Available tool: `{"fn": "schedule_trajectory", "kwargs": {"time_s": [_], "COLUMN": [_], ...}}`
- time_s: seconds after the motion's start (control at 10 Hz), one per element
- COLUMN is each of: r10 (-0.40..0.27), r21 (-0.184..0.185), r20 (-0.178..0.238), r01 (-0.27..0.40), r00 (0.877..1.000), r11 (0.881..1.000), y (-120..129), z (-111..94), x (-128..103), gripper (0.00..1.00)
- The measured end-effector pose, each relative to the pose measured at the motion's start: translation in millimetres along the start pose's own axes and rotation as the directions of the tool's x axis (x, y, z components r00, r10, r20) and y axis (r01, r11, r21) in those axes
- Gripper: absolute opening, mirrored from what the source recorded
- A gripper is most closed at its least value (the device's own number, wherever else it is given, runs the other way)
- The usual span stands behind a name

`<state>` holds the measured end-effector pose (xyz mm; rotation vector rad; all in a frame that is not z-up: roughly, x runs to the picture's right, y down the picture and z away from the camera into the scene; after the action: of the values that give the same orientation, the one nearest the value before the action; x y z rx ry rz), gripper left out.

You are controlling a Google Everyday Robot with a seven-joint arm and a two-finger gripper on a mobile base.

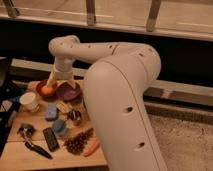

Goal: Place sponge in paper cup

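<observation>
Near the desk's (65, 159) back edge the claw (59, 82) hangs over two bowls (69, 92); it is spread. The blue sponge (51, 111) lies just beside the paper cup (30, 101), toward the left edge. In that clutter, a careless descent could topple the light cup.

No text or labels can be read.

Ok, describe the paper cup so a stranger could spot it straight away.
Find the wooden table and go to its left edge as seen. The paper cup stands there, in front of the red bowl holding an orange; the gripper hangs above and behind that bowl. It's the only white, open-topped container.
</observation>
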<state>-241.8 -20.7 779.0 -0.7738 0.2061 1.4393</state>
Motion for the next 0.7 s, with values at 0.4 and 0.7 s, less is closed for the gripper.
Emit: {"fn": "schedule_trajectory", "kwargs": {"time_s": [0.4,0.7], "r10": [-0.028,-0.062], "r21": [-0.054,-0.088], "r20": [0.018,-0.007], "r01": [0.029,0.061], "r00": [0.999,0.998], "r11": [0.998,0.994], "y": [49,60], "z": [47,78], "x": [4,2], "gripper": [0.80,0.80]}}
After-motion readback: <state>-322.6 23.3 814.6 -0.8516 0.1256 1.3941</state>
